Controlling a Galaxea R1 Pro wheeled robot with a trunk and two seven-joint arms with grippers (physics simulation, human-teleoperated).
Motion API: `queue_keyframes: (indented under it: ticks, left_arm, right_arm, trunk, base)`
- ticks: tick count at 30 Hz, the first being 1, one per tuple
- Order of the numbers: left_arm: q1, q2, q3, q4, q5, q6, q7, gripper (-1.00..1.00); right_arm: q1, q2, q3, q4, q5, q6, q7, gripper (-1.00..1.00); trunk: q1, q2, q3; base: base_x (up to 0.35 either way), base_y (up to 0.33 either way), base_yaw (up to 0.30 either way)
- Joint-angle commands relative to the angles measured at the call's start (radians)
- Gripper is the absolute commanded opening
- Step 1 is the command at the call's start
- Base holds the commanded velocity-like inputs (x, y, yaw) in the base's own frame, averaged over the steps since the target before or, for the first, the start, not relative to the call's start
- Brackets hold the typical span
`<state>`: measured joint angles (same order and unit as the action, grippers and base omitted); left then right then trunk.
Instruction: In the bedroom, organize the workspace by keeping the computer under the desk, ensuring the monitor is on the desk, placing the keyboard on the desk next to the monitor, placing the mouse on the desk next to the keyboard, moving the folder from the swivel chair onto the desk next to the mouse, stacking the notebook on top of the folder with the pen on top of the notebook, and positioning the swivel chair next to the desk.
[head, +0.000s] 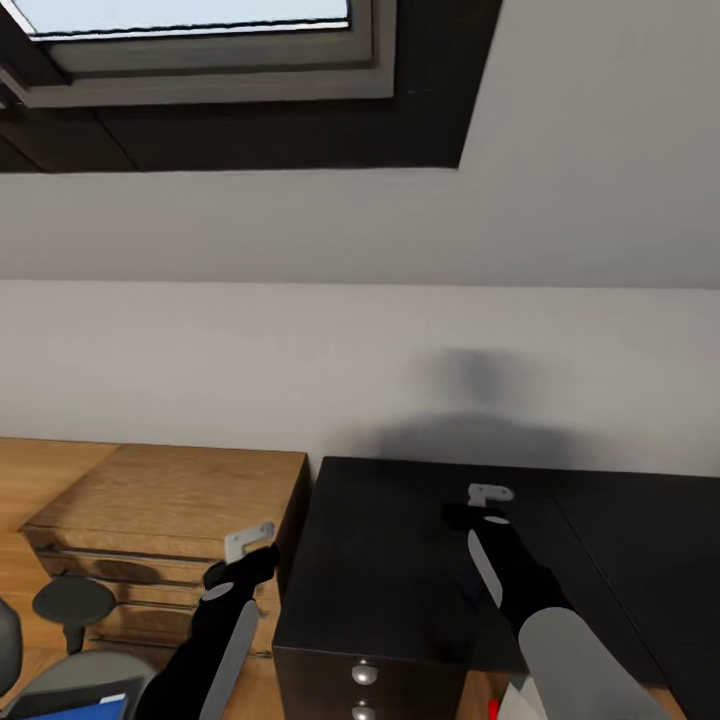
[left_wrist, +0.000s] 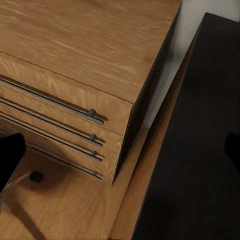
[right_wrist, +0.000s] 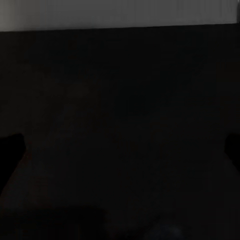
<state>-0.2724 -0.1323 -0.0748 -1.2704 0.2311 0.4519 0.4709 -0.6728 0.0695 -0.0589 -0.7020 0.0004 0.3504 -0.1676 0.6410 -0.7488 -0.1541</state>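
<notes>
The glossy black desk (head: 400, 560) fills the lower right of the head view, its drawer unit with silver knobs (head: 365, 673) facing me. My right gripper (head: 489, 494) hovers open over the bare desktop (right_wrist: 120, 125), its dark fingertips (right_wrist: 12, 150) wide apart. My left gripper (head: 249, 541) is open beside the desk's left edge, over the gap to the wooden chest; both fingertips show. At the bottom left corner, the swivel chair (head: 72, 600) carries the blue folder (head: 85, 708) on its seat. Monitor, keyboard, mouse, notebook and pen are out of view.
A wooden chest of drawers (head: 170, 500) (left_wrist: 85, 50) stands close to the desk's left side on the wood floor. A white wall runs behind both, with a skylight (head: 190, 30) above. A pale shape with a red spot (head: 497, 708) peeks under the desk front, perhaps the computer.
</notes>
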Motion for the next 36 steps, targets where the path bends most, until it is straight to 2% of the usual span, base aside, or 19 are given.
queue_keyframes:
  ticks: [1,9,17,24,28,31,36]
  left_arm:
    - [-0.001,0.0,-0.002,-0.001,0.011,0.002,0.009,1.0]
    - [-0.001,0.0,-0.002,-0.001,0.011,0.003,0.009,1.0]
    - [-0.001,0.0,-0.002,-0.001,0.011,0.002,0.009,1.0]
    - [-0.001,0.0,-0.002,-0.008,0.011,0.003,0.008,1.0]
    - [-0.001,0.0,-0.002,-0.012,0.012,0.004,0.008,1.0]
    - [-0.001,0.0,-0.002,-0.014,0.013,0.004,0.008,1.0]
    - [-0.001,0.0,-0.002,-0.018,0.013,0.004,0.008,1.0]
  right_arm:
    - [-0.001,0.001,-0.002,-0.001,0.0,0.003,-0.007,1.0]
    - [-0.003,0.0,-0.005,0.027,-0.003,-0.007,-0.039,1.0]
    - [-0.025,-0.001,-0.011,0.124,-0.009,-0.009,-0.085,1.0]
    - [-0.042,-0.001,-0.015,0.173,-0.013,-0.008,-0.12,1.0]
    - [-0.045,-0.001,-0.028,0.182,-0.03,-0.008,-0.133,1.0]
    - [-0.051,-0.003,-0.045,0.199,-0.058,-0.007,-0.144,1.0]
    - [-0.079,-0.007,-0.054,0.243,-0.086,-0.007,-0.155,1.0]
  trunk:
    - [0.001,-0.001,-0.002]
    - [0.001,-0.001,-0.002]
    - [0.001,-0.001,-0.002]
    - [0.001,-0.001,-0.002]
    - [0.001,-0.001,-0.002]
    - [0.001,-0.001,-0.002]
    - [0.001,-0.001,-0.002]
  base:
    - [0.193,0.0,0.0]
    - [0.062,0.0,0.0]
    - [0.008,0.0,0.0]
    - [0.001,0.0,0.0]
    - [0.0,0.0,0.0]
    - [0.0,0.0,0.0]
    - [0.0,0.0,0.0]
